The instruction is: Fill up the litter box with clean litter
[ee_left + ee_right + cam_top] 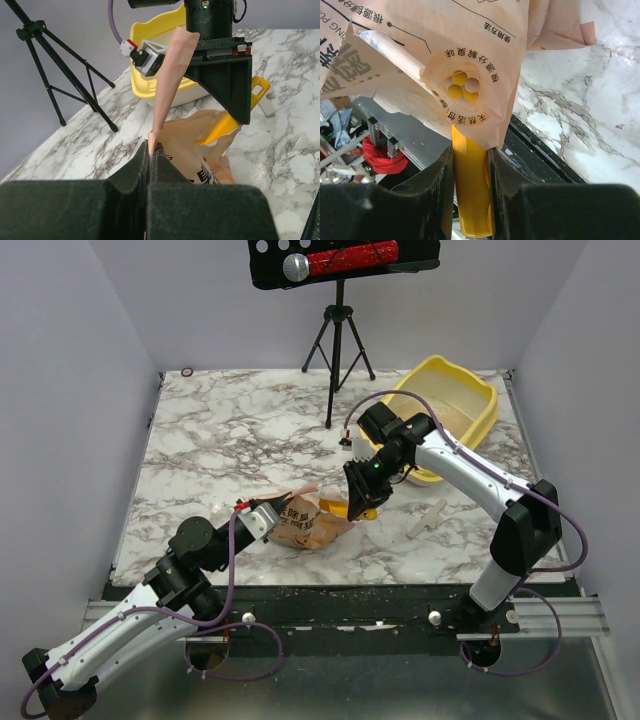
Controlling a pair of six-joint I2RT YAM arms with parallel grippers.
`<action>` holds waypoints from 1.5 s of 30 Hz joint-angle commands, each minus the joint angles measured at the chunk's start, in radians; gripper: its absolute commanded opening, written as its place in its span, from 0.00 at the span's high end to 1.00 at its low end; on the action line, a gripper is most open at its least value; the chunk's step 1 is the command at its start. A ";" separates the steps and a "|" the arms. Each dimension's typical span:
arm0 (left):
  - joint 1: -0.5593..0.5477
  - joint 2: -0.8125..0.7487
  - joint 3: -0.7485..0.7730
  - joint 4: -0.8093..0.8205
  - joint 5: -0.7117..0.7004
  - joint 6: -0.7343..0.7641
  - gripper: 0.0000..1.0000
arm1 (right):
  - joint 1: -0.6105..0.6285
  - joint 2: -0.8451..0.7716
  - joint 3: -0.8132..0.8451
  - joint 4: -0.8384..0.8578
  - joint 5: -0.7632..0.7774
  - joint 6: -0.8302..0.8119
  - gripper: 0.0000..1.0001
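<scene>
Litter box [484, 420] sits far right on table [230, 440], well apart from paper bag [305, 528]. Some clean litter [452, 412] already inside: loose, grainy, likely spills easily, so carry it in a level scoop. Left gripper [151, 150] pinched shut on bag flap, holding mouth up. Right gripper [470, 160] clamps yellow scoop [469, 200] by handle; head hidden in bag.

Tripod [337, 350] close beside litter box [425, 368]

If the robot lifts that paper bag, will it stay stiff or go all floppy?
Probably floppy: the paper bag is crumpled, and the strip pinched by the left gripper curves over. It may tear easily, since its mouth looks ragged.
</scene>
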 commanded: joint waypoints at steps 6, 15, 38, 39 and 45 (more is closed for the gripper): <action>0.000 -0.015 0.055 0.092 -0.044 0.000 1.00 | 0.000 0.038 -0.012 0.067 0.133 0.002 0.75; -0.002 -0.014 0.052 0.089 -0.044 0.010 1.00 | 0.001 -0.187 -0.216 0.250 0.174 0.136 0.66; 0.000 0.005 0.047 0.093 -0.069 0.012 1.00 | 0.040 -0.525 -0.548 0.676 0.225 0.416 0.56; 0.000 0.005 0.049 0.094 -0.069 0.010 1.00 | 0.041 -0.529 -0.552 0.677 0.228 0.420 0.57; 0.000 0.005 0.049 0.094 -0.064 0.010 1.00 | 0.066 -0.549 -0.571 0.682 0.245 0.448 0.59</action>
